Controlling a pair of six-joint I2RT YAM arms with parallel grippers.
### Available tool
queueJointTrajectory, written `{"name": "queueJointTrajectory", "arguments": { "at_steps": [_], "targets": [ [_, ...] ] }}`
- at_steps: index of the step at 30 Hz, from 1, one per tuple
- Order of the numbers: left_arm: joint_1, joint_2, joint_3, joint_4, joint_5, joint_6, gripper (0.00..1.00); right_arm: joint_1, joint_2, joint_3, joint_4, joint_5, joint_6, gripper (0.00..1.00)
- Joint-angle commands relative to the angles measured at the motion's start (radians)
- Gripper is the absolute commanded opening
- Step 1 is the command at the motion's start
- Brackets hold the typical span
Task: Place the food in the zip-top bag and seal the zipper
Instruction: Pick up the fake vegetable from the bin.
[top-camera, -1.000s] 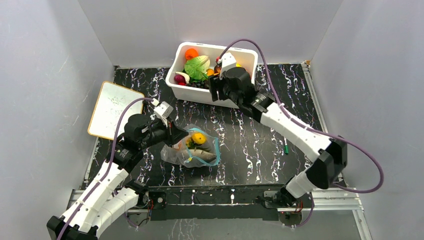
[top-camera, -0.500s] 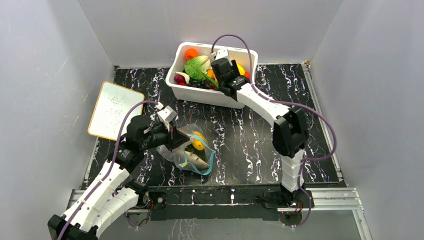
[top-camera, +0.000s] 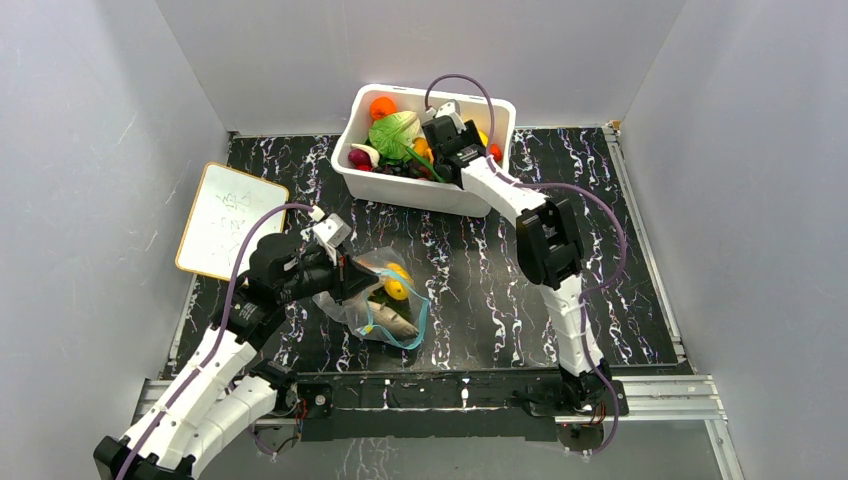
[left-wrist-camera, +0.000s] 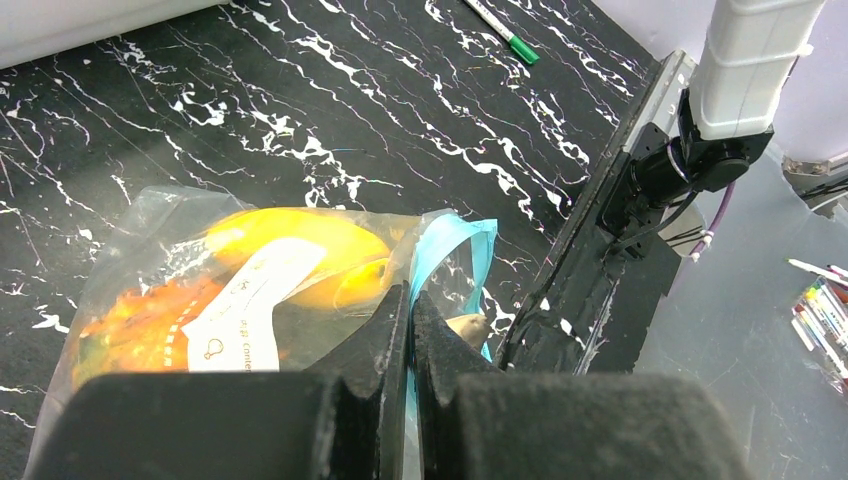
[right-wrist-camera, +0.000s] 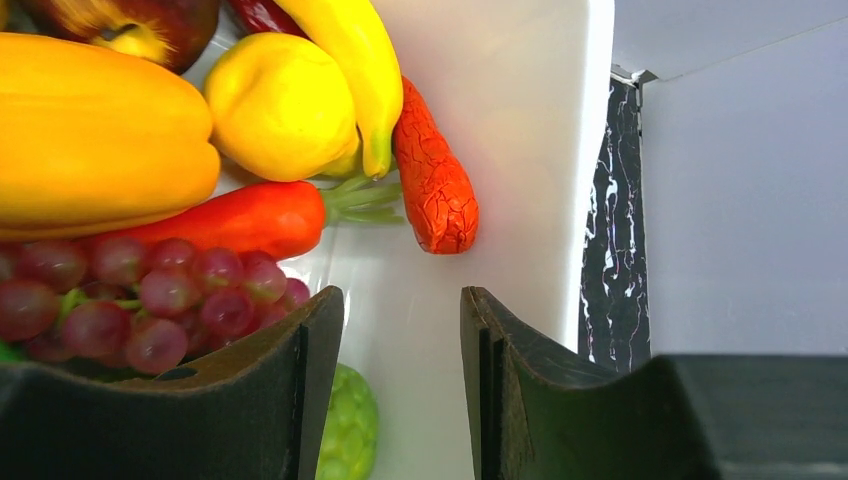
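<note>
The clear zip-top bag (top-camera: 372, 312) lies on the black table near the left arm. My left gripper (top-camera: 350, 275) is shut on the bag's mouth edge at the teal zipper (left-wrist-camera: 452, 240), its jaws (left-wrist-camera: 410, 300) pressed together on the strip. Inside the bag are a yellow fruit (left-wrist-camera: 300, 250), an orange piece (left-wrist-camera: 140, 320) and a tan piece (left-wrist-camera: 466, 327). My right gripper (top-camera: 445, 140) hangs inside the white tub (top-camera: 420, 190), open (right-wrist-camera: 400, 295) with nothing between its fingers. Food in front of it: grapes (right-wrist-camera: 150, 290), a red chili (right-wrist-camera: 240, 215), an orange-red piece (right-wrist-camera: 435, 185), a yellow fruit (right-wrist-camera: 280, 105).
The tub also holds a green cabbage (top-camera: 393, 132), an orange (top-camera: 382, 107), a banana (right-wrist-camera: 350, 60) and a yellow pepper (right-wrist-camera: 90, 140). A small whiteboard (top-camera: 228, 218) lies at the left. A green marker (top-camera: 571, 295) lies on the table at the right. Grey walls enclose three sides.
The right arm has folded inward and its gripper has gone deeper over the tub's food, jaws narrowing. The left gripper keeps its hold; the bag has shifted slightly.
</note>
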Motion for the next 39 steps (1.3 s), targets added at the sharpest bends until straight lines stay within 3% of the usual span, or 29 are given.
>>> {"name": "queueJointTrajectory", "arguments": {
  "at_steps": [1, 22, 39],
  "targets": [
    [-0.003, -0.018, -0.005, 0.012, 0.0, 0.015, 0.0, -0.029, 0.023, 0.078, 0.067, 0.03, -0.035, 0.44],
    [-0.003, -0.014, -0.005, 0.01, -0.008, 0.018, 0.0, -0.112, 0.196, 0.182, 0.063, 0.007, -0.054, 0.55],
    [-0.003, -0.016, -0.005, 0.008, -0.018, 0.023, 0.0, -0.108, 0.118, 0.152, 0.162, -0.011, -0.128, 0.3]
  ]
}}
